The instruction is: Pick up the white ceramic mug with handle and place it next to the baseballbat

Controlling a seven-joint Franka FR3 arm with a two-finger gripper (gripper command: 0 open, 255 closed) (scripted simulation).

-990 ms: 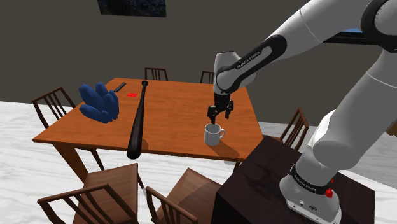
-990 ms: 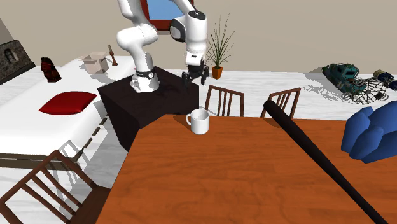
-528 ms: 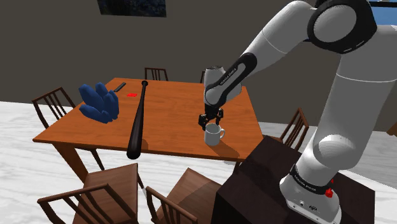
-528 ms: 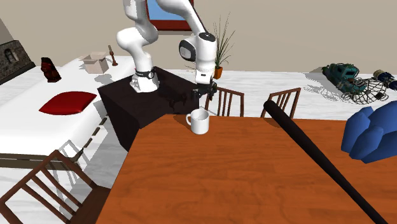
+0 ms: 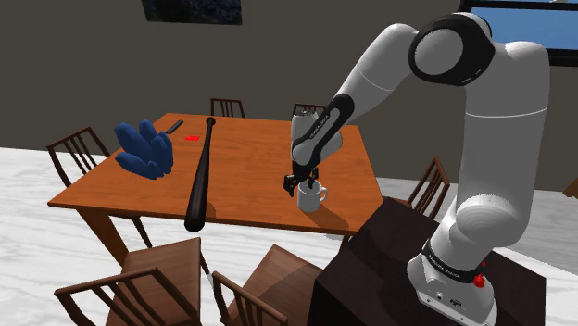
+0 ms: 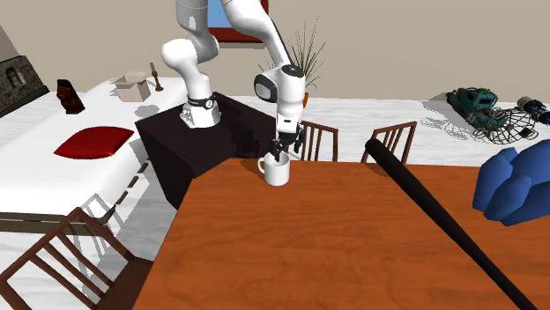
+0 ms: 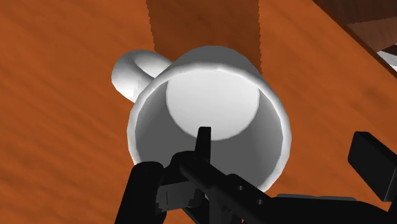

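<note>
The hand (image 5: 296,181) hangs low over the white mug (image 5: 312,196), its fingers (image 7: 147,191) spread apart and pinching nothing. The mug stands upright on the counter (image 5: 250,157) directly beneath the hand. The hand sits over one side of the rim rather than over the middle. The handle (image 7: 132,69) juts from the far side of the rim, away from the fingers. I cannot tell whether one finger is set to go inside the mug and the other outside, or both outside.

That uncertainty looks like the main hazard. If the hand drops with a fingertip right above the rim, the tip lands on the wall's top edge, and the mug tips or skids instead of being gripped. A pinch on one wall alone is thin: the smooth, curved side gives little to bite, so the mug may swing or slip out once lifted. If the hand closes off-centre, the first finger to touch shoves the mug sideways. The counter's edge is near the mug on the side toward the stand (image 5: 408,269), so a hard shove could send it over.

The bat (image 5: 201,176) lies well apart from the hand, across bare counter, with a blue object (image 5: 144,148) beyond it. The carry is long, so a loose grip has time to fail. A mug set down too close could knock the round bat and start it rolling.
</note>
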